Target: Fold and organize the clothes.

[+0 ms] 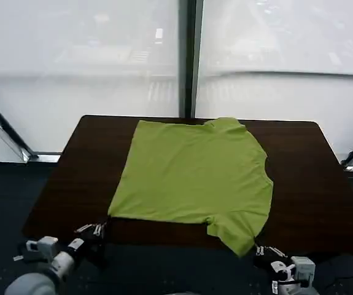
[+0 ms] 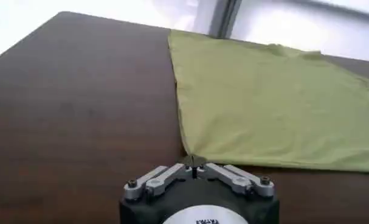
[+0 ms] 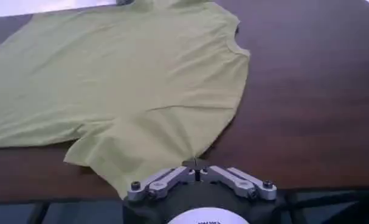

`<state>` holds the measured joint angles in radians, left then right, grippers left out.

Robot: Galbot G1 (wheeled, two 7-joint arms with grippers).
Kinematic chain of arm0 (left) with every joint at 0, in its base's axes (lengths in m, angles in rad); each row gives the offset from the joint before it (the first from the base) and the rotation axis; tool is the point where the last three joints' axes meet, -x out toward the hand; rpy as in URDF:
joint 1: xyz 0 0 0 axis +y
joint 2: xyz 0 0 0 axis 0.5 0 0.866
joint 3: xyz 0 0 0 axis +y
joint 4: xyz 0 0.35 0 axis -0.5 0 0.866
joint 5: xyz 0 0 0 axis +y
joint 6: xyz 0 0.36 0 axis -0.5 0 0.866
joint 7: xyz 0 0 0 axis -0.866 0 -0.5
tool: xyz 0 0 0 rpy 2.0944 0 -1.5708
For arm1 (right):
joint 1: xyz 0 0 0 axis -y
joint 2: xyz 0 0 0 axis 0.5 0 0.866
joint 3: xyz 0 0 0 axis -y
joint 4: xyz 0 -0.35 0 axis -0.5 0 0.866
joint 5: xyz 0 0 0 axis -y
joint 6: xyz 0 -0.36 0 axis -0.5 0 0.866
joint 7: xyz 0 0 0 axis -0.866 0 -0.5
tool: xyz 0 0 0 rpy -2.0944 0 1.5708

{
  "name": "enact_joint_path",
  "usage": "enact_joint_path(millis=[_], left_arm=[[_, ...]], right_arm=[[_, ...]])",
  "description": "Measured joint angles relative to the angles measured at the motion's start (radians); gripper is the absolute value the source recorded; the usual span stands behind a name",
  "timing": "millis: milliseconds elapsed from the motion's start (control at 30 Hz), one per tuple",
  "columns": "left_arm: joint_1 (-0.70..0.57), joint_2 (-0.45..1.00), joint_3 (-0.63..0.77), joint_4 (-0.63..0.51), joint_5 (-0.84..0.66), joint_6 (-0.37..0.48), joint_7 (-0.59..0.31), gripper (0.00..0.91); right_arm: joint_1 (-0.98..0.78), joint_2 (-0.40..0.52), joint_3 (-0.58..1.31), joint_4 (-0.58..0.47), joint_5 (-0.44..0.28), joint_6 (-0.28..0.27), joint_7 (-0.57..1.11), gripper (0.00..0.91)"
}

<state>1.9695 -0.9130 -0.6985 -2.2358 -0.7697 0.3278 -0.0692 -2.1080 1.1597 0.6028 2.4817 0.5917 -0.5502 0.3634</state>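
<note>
The clothes are one lime-green T-shirt [image 1: 194,172], spread flat on a dark brown table [image 1: 72,178] with its plain side up. My left gripper [image 1: 99,228] sits at the table's near left edge, at the shirt's near left hem corner. In the left wrist view the T-shirt [image 2: 275,103] tapers to a point held in that gripper [image 2: 193,162], which is shut on it. My right gripper [image 1: 261,251] is at the near right edge, by the near sleeve. In the right wrist view it [image 3: 195,162] is shut on the sleeve edge of the T-shirt [image 3: 123,79].
Bare table wood lies left [image 2: 68,109] and right [image 3: 306,91] of the shirt. Large windows with a dark centre post [image 1: 188,58] rise behind the table's far edge. Dark floor shows below the near edge.
</note>
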Motion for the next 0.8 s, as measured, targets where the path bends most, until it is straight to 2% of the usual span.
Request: enact_joint_path(millis=[233, 367, 700, 800], left_arm=[[0.065, 0.001, -0.062, -0.037, -0.016, -0.001, -0.002, 0.000], [0.062, -0.007, -0.078, -0.056, -0.045, -0.001, -0.011, 0.000], [-0.064, -0.030, -0.081, -0.040, -0.138, 0.020, -0.027, 0.000], [-0.109, -0.033, -0.068, -0.023, -0.133, 0.020, -0.024, 0.000]], right_arm=[[0.009, -0.016, 0.027, 0.023, 0.043, 0.000, 0.003, 0.000], [0.051, -0.031, 0.039, 0.018, 0.064, 0.006, -0.005, 0.000], [0.289, -0.066, 0.014, -0.065, 0.068, 0.041, -0.041, 0.000], [0.354, -0.059, -0.004, -0.110, 0.046, 0.064, -0.064, 0.000]])
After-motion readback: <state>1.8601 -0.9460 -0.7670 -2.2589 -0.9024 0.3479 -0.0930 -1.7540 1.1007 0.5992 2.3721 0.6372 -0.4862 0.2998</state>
